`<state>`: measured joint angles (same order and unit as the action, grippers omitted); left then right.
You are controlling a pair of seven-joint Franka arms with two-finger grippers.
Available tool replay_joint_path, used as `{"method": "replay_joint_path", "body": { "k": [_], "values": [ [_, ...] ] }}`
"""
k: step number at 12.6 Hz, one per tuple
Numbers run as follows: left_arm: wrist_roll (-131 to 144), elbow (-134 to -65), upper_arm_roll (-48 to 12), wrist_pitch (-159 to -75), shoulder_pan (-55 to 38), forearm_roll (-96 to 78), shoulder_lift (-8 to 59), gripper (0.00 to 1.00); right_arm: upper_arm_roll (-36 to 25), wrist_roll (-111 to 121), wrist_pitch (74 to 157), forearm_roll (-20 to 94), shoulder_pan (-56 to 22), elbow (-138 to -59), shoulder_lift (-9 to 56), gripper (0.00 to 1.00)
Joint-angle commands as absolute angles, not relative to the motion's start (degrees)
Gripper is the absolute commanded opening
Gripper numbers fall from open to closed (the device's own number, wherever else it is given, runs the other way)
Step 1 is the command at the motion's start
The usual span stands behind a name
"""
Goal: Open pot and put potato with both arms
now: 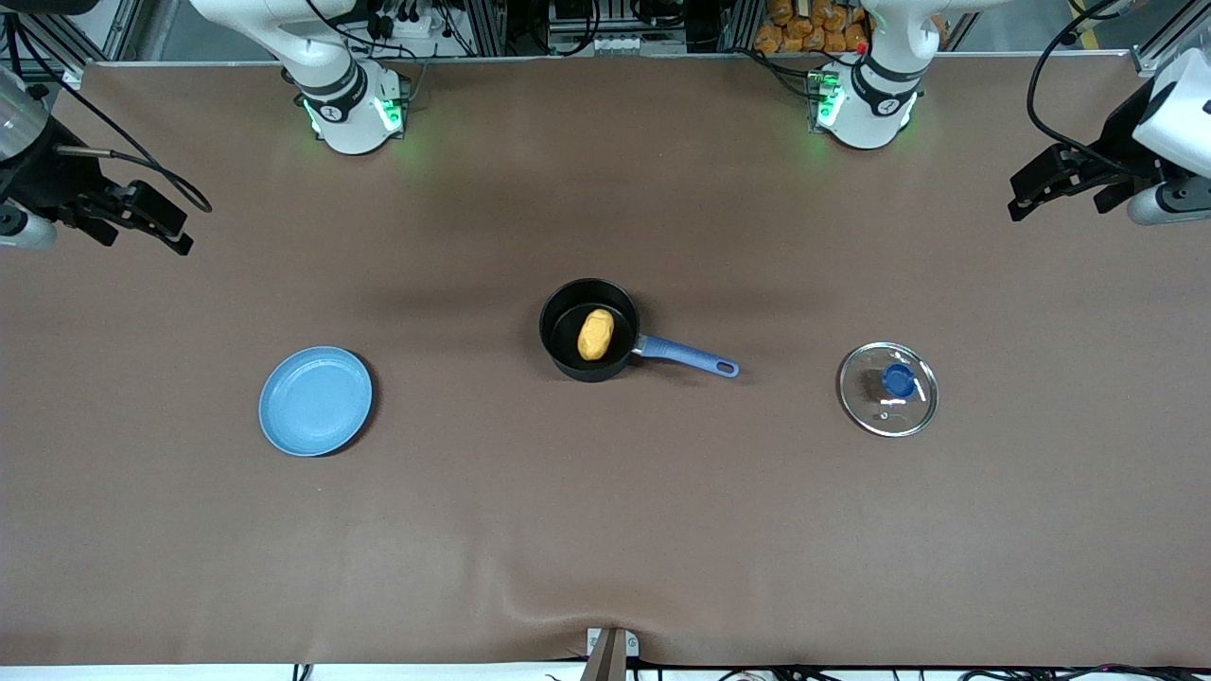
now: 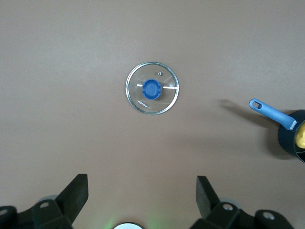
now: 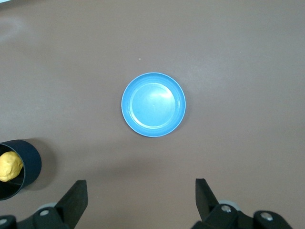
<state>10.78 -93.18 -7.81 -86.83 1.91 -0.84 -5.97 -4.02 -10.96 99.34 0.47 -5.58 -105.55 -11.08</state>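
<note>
Brown bench carries the pot, uncovered, with the potato inside. The front and left wrist views show its whole blue handle. Both arms wait high at the bench ends; the wrist views show the left gripper and right gripper with jaws spread, empty, above the glass lid and blue plate.

Potato inside uncovered pot

The pot and its potato are cut off by both wrist views' edges.
</note>
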Motion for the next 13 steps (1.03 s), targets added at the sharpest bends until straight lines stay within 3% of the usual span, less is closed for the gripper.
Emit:
{"method": "replay_joint_path", "body": {
  "k": [1, 13],
  "values": [
    [10.02, -93.25, -7.65, -86.22, 0.79, -1.41, -6.68, 1.0, -2.72, -10.81, 100.55, -0.62, -4.22, -108.46, -13.8, 1.0],
    [10.2, -92.46, -7.21, -86.22, 0.88, -1.23, -6.06, 1.0, -2.55, -10.9, 100.72, -0.7, -4.48, -108.11, -13.62, 1.0]
  ]
}}
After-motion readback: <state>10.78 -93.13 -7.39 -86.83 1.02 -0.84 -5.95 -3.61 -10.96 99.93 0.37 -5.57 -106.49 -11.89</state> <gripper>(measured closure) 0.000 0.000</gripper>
